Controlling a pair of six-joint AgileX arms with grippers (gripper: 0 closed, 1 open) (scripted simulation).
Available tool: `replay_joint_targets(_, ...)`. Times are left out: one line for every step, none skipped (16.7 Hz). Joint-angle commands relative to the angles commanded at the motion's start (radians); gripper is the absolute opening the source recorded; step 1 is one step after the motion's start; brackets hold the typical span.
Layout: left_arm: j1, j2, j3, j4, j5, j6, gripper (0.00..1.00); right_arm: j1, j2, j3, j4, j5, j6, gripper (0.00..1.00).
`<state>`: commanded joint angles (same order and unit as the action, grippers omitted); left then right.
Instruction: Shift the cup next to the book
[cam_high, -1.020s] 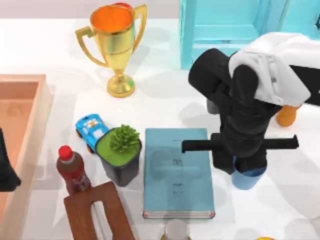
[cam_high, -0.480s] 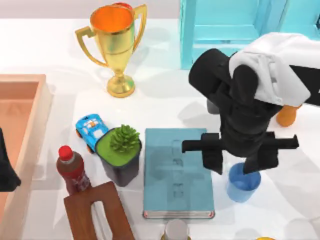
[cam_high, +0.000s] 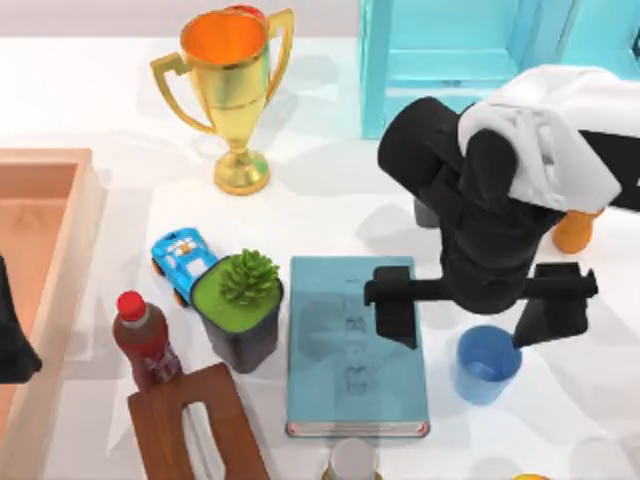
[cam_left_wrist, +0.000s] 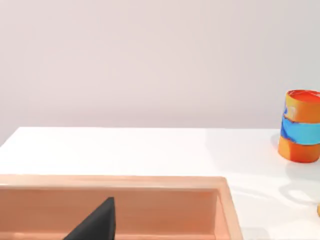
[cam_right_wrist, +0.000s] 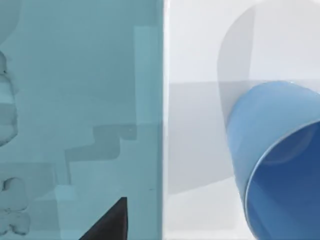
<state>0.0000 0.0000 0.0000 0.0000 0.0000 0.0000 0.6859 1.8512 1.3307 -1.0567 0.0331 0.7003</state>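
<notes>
Your right gripper (cam_high: 468, 322) hovers spread wide above the small blue tumbler cup (cam_high: 487, 363), standing just beside the flat light-teal book (cam_high: 355, 345) on the white worktop (cam_high: 330, 200).

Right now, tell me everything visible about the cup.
The cup is a small plain blue tumbler with no handle and a round open rim, smooth like plastic, nothing visible inside. It stands upright on the white table, just right of the book with a narrow strip of table between them. The right gripper hangs above it, jaws spread wide and clear of it. Nothing but the table touches it.
</notes>
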Motion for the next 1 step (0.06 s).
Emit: replay_joint_targets(0.0, 0.0, 0.0, 0.0, 0.0, 0.0, 1.0, 0.0, 0.0, 0.0, 0.0, 0.0, 0.0, 1.0)
